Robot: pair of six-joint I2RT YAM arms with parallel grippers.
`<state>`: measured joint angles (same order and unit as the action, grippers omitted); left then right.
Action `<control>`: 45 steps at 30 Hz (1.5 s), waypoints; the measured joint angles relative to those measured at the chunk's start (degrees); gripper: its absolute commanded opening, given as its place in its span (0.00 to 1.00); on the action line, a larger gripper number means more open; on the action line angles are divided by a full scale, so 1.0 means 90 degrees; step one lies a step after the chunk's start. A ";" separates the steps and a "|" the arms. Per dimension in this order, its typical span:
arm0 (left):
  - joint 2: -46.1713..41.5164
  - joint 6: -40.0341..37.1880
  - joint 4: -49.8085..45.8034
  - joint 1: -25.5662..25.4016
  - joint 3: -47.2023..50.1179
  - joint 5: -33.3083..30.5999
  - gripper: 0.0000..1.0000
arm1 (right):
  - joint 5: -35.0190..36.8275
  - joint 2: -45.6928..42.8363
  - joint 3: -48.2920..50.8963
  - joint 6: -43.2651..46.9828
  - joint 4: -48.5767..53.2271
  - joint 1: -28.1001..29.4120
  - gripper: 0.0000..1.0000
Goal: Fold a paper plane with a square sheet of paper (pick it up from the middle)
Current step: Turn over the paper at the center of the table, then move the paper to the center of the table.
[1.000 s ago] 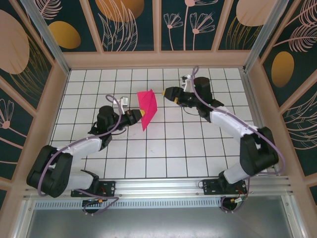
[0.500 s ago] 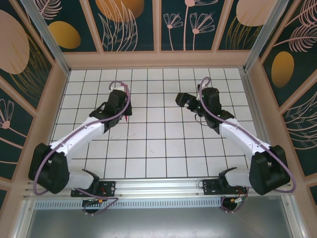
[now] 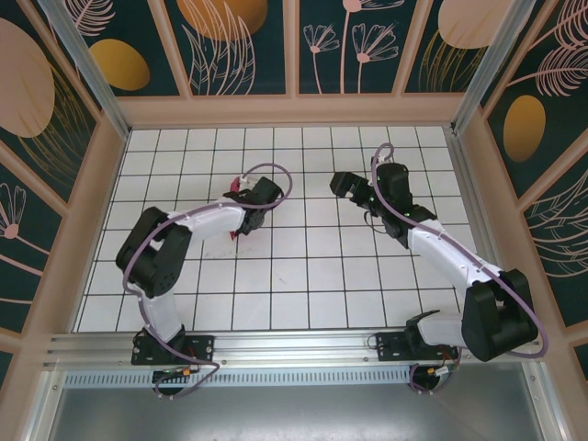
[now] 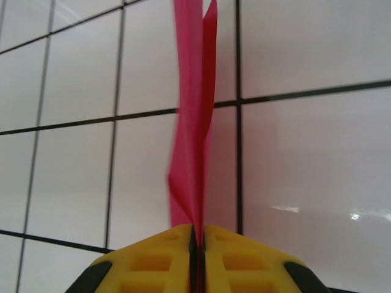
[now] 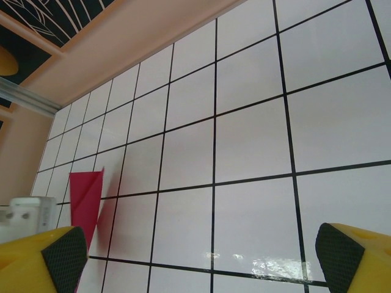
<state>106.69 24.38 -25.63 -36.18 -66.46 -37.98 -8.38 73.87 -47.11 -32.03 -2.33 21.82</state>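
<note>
Left wrist view: the left tool (image 4: pixel 197 235) clamps its yellow jaws on the folded pink paper (image 4: pixel 194 122), whose thin, crisp layers stand edge-on over the glossy white gridded bench (image 4: pixel 305 171). The right tool (image 5: pixel 201 256) gapes wide and empty, apart. A firm, centred pinch should keep the creases aligned.

Right gripper (image 5: pixel 201 262) jaws wide apart. Its yellow fingers (image 5: pixel 36 250) with black pads sit at both lower corners. Folded magenta-pink sheet of paper (image 5: pixel 84 201) stands upright just past the view-left finger. Blurred white block (image 5: pixel 27 213) is beside the paper, outboard. White grid-tiled table (image 5: pixel 256 140) lies ahead, peach wall (image 5: pixel 140 43) far beyond.
</note>
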 measured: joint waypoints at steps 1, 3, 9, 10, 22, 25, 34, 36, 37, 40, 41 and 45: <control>0.0129 0.0034 0.0005 -0.0029 -0.0022 0.0044 0.19 | 0.0000 0.0000 0.0002 0.0000 0.0007 -0.0012 0.99; 0.0284 0.0090 0.0010 -0.0068 -0.0027 0.0187 0.22 | 0.0002 0.0000 0.0005 -0.0002 0.0022 -0.0029 0.99; 0.0185 0.0253 0.0233 -0.0070 -0.0022 0.0787 0.48 | -0.0005 0.0075 0.0002 -0.0027 0.0036 -0.0058 0.99; 0.0058 0.0270 0.0325 -0.0070 -0.0005 0.0911 0.52 | -0.0007 0.0112 0.0002 -0.0027 0.0036 -0.0058 0.99; -0.2569 0.0554 0.1761 0.0573 0.1341 0.2516 0.90 | 0.0493 0.1819 -0.1212 -0.0015 0.0442 0.1316 0.80; -0.2965 0.0755 0.2001 0.1134 0.1933 0.2873 0.95 | 0.0471 0.2531 -0.1889 -0.0078 0.0483 0.1887 0.70; -0.3592 0.1411 0.2322 0.2431 0.3062 0.3536 0.99 | 0.0090 0.4639 -0.3949 -0.0347 0.0600 0.3094 0.34; -0.3723 0.1540 0.2407 0.2708 0.3269 0.3653 0.98 | -0.0078 0.5020 -0.4323 -0.0406 0.0631 0.3220 0.29; -0.3786 0.1603 0.2436 0.2834 0.3356 0.3694 0.98 | -0.0155 0.5214 -0.4510 -0.0442 0.0651 0.3264 0.27; -0.3917 0.1715 0.2494 0.3058 0.3519 0.3803 0.98 | -0.0328 0.5693 -0.4976 -0.0517 0.0777 0.3303 0.26; -0.3946 0.1744 0.2506 0.3099 0.3548 0.3842 0.98 | -0.0376 0.5821 -0.5105 -0.0529 0.0840 0.3300 0.25; -0.4029 0.1812 0.2555 0.3177 0.3636 0.3985 0.99 | -0.0464 0.6251 -0.5486 -0.0529 0.1103 0.3288 0.24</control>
<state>70.43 40.69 -2.63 -7.60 -33.74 -2.11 -12.56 130.13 -96.49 -36.80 7.60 51.42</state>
